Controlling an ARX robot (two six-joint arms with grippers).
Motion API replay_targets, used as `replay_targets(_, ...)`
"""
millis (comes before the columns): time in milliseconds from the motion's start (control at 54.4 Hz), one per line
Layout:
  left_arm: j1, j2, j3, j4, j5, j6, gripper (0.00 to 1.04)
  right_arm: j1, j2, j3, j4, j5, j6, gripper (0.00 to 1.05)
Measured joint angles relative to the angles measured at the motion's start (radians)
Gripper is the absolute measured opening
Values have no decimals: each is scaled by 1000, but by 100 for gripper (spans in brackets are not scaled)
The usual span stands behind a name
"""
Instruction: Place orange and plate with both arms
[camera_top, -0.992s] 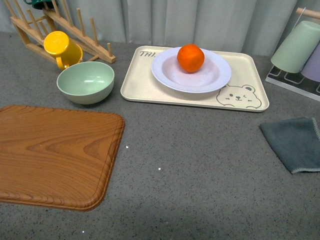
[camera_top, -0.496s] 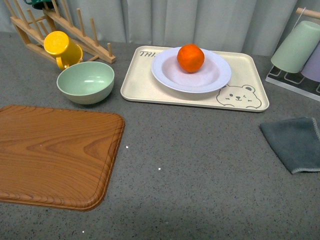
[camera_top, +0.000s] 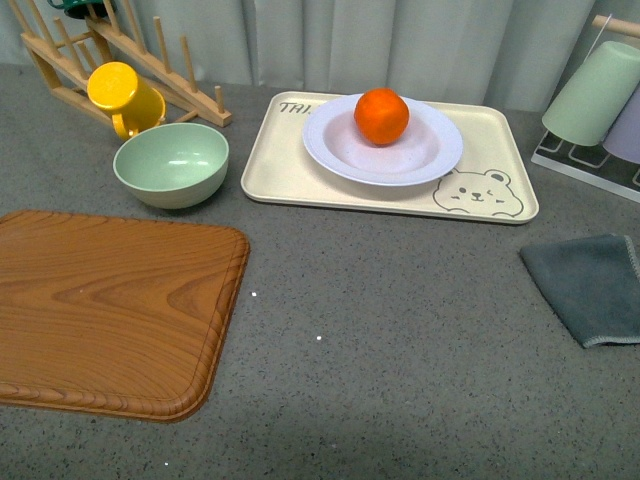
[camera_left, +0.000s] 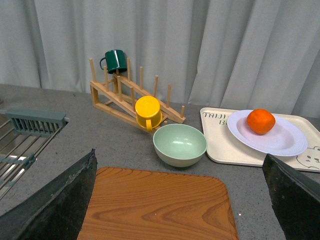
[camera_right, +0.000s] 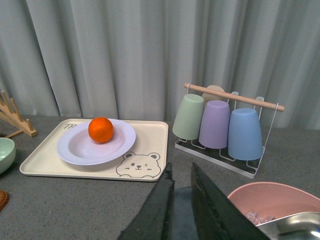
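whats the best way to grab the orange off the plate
Grip the orange across its widest middle, coming straight down from above. It sits exposed in the well of the plate with nothing above it, while the raised rim would probably get in the way of a low sideways approach.

The orange (camera_top: 381, 115) was bright orange, the plate (camera_top: 383, 140) pale lavender-white, the tray (camera_top: 389, 160) beige with a bear print. Left stood a pale green bowl (camera_top: 171, 164), a yellow mug (camera_top: 124, 96) and a wood-grained brown board (camera_top: 110, 307).

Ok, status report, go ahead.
Left claw open, holding nothing. Right claw nearly closed, empty. Orange sits in plate on tray. Nothing blocking the approach.
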Motion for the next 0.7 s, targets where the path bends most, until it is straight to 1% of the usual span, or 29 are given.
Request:
replay_targets(129, 0, 0, 0, 0, 0, 0, 98, 0, -1, 0, 0, 0, 0, 49)
replay_targets(184, 0, 0, 0, 0, 0, 0, 98, 0, -1, 0, 0, 0, 0, 60)
replay_targets(202, 0, 0, 0, 0, 0, 0, 98, 0, -1, 0, 0, 0, 0, 61)
replay_targets(257, 0, 0, 0, 0, 0, 0, 98, 0, -1, 0, 0, 0, 0, 72)
replay_targets(276, 0, 0, 0, 0, 0, 0, 98, 0, -1, 0, 0, 0, 0, 74)
replay_targets(404, 0, 0, 0, 0, 0, 0, 98, 0, -1, 0, 0, 0, 0, 97)
replay_targets(441, 0, 0, 0, 0, 0, 0, 98, 0, -1, 0, 0, 0, 1, 98)
replay_targets(496, 0, 0, 0, 0, 0, 0, 98, 0, -1, 0, 0, 0, 0, 95)
replay_targets(698, 0, 0, 0, 0, 0, 0, 98, 0, -1, 0, 0, 0, 0, 96)
